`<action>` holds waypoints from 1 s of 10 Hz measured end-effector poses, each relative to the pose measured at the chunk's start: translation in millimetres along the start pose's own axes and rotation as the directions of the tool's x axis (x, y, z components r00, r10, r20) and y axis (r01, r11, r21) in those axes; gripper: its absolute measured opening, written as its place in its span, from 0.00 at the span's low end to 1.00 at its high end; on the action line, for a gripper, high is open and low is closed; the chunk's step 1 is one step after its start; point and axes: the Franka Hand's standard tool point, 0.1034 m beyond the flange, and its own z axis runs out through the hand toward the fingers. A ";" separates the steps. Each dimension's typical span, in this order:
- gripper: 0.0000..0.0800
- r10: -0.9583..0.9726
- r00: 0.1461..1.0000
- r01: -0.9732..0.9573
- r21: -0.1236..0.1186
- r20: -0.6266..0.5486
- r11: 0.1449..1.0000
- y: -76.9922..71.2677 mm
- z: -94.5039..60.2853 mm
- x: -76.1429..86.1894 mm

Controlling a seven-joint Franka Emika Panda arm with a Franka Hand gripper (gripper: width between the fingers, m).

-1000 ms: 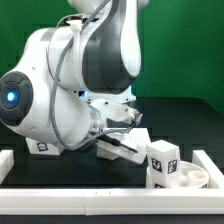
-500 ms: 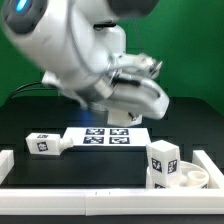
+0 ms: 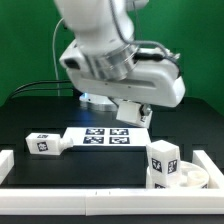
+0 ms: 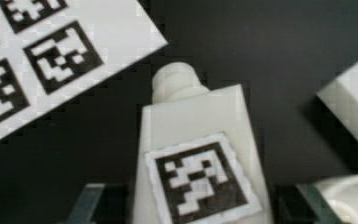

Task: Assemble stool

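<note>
My gripper (image 3: 133,108) hangs above the table, shut on a white stool leg (image 3: 137,113) with a square tag. In the wrist view that leg (image 4: 197,150) runs out from between the two fingers (image 4: 92,204), tag facing the camera, gripper (image 4: 201,208) astride it. The round seat (image 3: 192,178) lies at the exterior view's right with another tagged leg (image 3: 162,160) standing upright on it. A third leg (image 3: 43,143) lies flat at the exterior view's left.
The marker board (image 3: 101,135) lies flat mid-table below the gripper and shows in the wrist view (image 4: 43,55). White border rails run along the front (image 3: 80,191) and the exterior view's left (image 3: 6,160).
The arm has risen from low over the table to well above the marker board, carrying the leg up with it. The seat and the other legs have stayed put.
</note>
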 end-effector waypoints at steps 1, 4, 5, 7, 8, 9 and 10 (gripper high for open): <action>0.40 -0.032 0.995 0.034 0.013 -0.091 0.999 -21.0 -16.2 2.2; 0.40 -0.131 0.934 0.136 -0.007 -0.333 0.991 -36.2 -36.5 12.9; 0.40 -0.131 0.904 0.148 0.009 -0.408 0.989 -43.0 -37.5 15.6; 0.40 -0.064 0.855 0.118 0.073 -0.515 0.990 -60.5 -26.6 8.2; 0.40 -0.048 0.806 0.133 0.102 -0.590 0.986 -77.0 -21.5 7.3; 0.40 -0.032 0.762 0.147 0.124 -0.646 0.981 -89.1 -19.0 11.0; 0.40 -0.014 0.732 0.154 0.146 -0.681 0.977 -96.5 -20.3 13.6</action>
